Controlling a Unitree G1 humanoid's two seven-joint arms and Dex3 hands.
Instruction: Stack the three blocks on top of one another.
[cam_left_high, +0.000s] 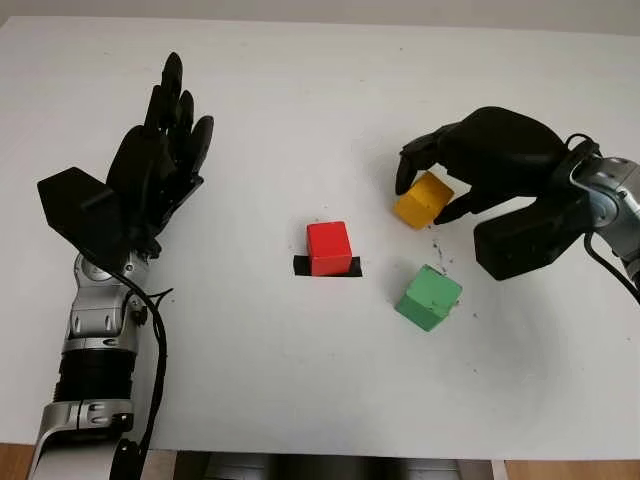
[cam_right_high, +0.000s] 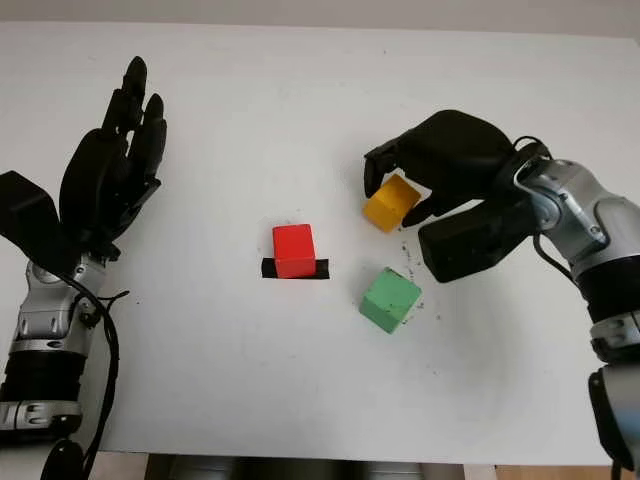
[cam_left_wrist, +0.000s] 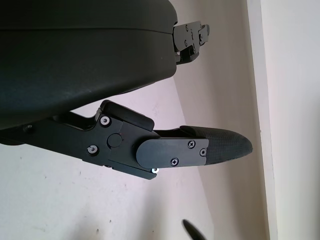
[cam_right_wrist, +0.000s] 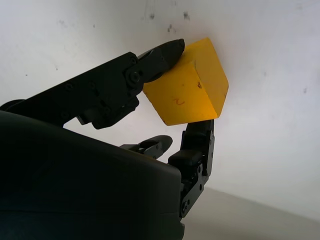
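Right hand (cam_left_high: 470, 160) is closed on the yellow block (cam_left_high: 423, 200), pinched between fingertips (cam_right_wrist: 167, 52) on opposite faces and tilted corner-down, seemingly just off the white table (cam_left_high: 300, 390). Being a cube, no long axis is offered. It is judged light, rigid and smooth; flat opposing faces suit the grip. Nearby sit the green block (cam_left_high: 429, 297) and, on black tape (cam_left_high: 300, 266), the red block (cam_left_high: 329, 248). Left hand (cam_left_high: 150, 170) is held open, well apart.

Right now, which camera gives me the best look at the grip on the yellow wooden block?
The right wrist view: the right hand's fingers pinch the yellow wooden block on opposite faces, close up. In the left eye and right eye views the right hand covers part of the block. The left wrist view looks out past the edge of the white table.
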